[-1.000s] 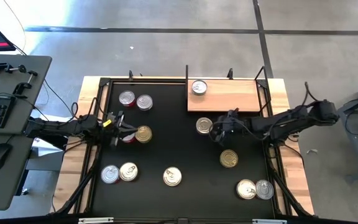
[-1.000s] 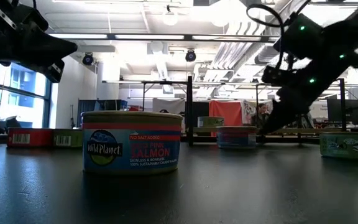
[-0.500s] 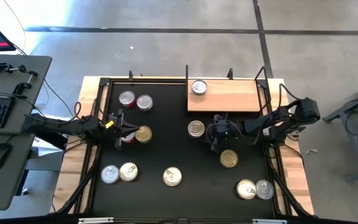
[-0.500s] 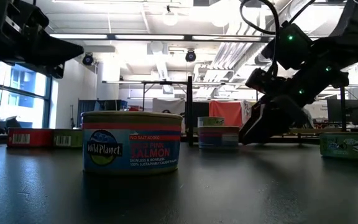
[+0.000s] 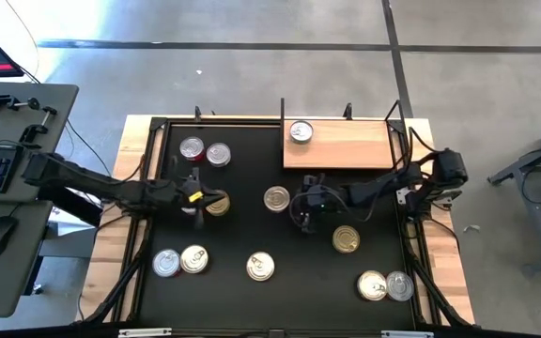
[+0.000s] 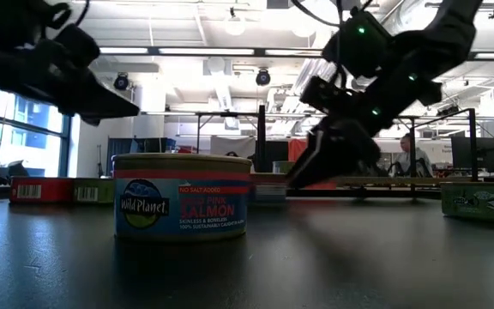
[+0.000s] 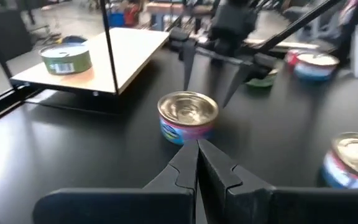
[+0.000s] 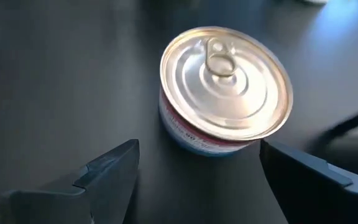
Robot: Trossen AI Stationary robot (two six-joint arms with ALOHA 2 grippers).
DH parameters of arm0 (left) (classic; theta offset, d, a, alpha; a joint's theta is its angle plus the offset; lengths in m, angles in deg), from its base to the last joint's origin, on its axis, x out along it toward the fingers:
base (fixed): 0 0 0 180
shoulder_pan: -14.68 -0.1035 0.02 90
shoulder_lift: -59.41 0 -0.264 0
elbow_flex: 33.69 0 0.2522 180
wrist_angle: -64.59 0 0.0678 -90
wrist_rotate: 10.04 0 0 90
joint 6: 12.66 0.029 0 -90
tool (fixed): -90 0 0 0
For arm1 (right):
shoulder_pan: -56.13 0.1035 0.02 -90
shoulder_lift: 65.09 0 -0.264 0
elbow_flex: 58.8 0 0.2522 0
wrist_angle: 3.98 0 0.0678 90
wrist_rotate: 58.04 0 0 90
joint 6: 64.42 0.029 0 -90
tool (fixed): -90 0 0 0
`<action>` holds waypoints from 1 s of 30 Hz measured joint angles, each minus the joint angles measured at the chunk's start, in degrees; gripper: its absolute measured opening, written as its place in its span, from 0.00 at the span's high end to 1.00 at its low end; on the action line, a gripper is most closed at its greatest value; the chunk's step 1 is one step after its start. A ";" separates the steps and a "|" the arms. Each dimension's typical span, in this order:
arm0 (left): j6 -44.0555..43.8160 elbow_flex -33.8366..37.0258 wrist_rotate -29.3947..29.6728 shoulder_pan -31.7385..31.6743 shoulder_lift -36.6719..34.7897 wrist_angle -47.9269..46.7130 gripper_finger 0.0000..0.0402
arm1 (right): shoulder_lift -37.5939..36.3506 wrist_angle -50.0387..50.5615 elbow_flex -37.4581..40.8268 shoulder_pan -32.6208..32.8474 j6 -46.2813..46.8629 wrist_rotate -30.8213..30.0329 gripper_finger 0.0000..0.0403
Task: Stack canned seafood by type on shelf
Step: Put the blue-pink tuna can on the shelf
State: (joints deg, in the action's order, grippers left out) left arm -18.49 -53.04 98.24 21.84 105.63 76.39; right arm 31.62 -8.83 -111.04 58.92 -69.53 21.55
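Near the middle of the black tabletop mat (image 5: 280, 239), the right gripper (image 5: 294, 208) reaches in from the right edge with its two dark fingers spread wide, holding nothing. A small round tin with a gold pull-tab lid (image 5: 276, 198) stands just ahead of it. The right wrist view shows what the high view cannot: this tin (image 8: 226, 90) lies between the open fingers (image 8: 107, 171) but ahead of their tips, being pushed left across the mat, with a band of red and blue print round its side.

The left gripper (image 5: 201, 199) comes in from the left edge, its fingers pressed shut on nothing, its tip just beside a second gold-lidded tin (image 5: 218, 202). Its wrist view looks across the mat at the first tin (image 7: 188, 116) and, beyond that, the right gripper's (image 7: 211, 78) two fingers pointing down on either side behind it.

Along the far edge, the light-brown wooden shelf board (image 5: 346, 145) carries one silver-lidded tin (image 5: 301, 131) near its left end; the left wrist view shows a green label on it (image 7: 66, 58).

From table height, a salmon tin with a red and blue label (image 6: 182, 196) fills the foreground, the same tin that sits near the front edge in the high view (image 5: 260, 267). Other tins lie in pairs toward the corners of the mat.
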 joint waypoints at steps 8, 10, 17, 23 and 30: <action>3.23 -8.64 2.31 -2.27 16.80 -0.40 1.00 | 3.85 0.55 -4.94 0.00 -0.48 -0.24 0.20; 4.90 -10.41 2.20 -3.24 20.73 -0.41 1.00 | 4.86 0.56 -5.89 0.01 -1.09 -0.52 0.20; 21.73 -16.61 -1.62 -3.86 32.89 -0.41 0.86 | 5.67 1.94 -8.17 0.17 3.84 -0.48 0.20; 33.67 -22.06 -3.36 -3.63 40.63 -0.25 0.69 | 5.59 2.94 -8.46 0.17 5.44 -0.33 0.20; 43.76 -27.13 -5.52 -3.63 49.51 -0.17 0.69 | 5.30 3.62 -8.46 0.41 9.32 -0.39 0.20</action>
State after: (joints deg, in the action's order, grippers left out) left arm 25.27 -80.17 92.71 18.21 155.15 76.22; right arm 36.92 -5.22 -119.50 59.32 -60.21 21.15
